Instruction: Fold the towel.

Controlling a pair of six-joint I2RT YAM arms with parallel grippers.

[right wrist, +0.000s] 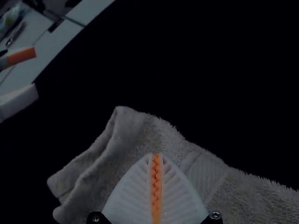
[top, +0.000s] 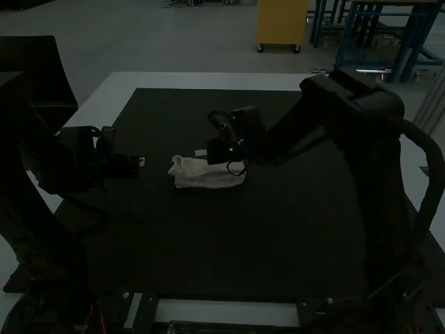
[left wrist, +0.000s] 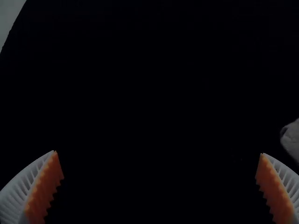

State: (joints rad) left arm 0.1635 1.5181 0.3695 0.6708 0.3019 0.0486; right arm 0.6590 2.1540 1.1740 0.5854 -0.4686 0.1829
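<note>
In the high view, the left gripper [top: 141, 162] is over the mat, a short distance left of the light towel [top: 207, 174]. That towel lies as a narrow, folded strip, a little rumpled at its left end. The right gripper [top: 201, 152] is at its far edge. In the left wrist view the left gripper [left wrist: 159, 186] is wide open with nothing between its pads, and a bit of towel [left wrist: 292, 140] shows beside it. The right gripper [right wrist: 156, 155] has its pads pressed together in front of the towel [right wrist: 140, 135], whose layered end shows; no cloth is visible between them.
A dark mat [top: 229, 243] covers most of the white table [top: 208, 81]. In the right wrist view, the left gripper's fingers [right wrist: 21, 56] stand apart beyond the towel, near the mat's edge.
</note>
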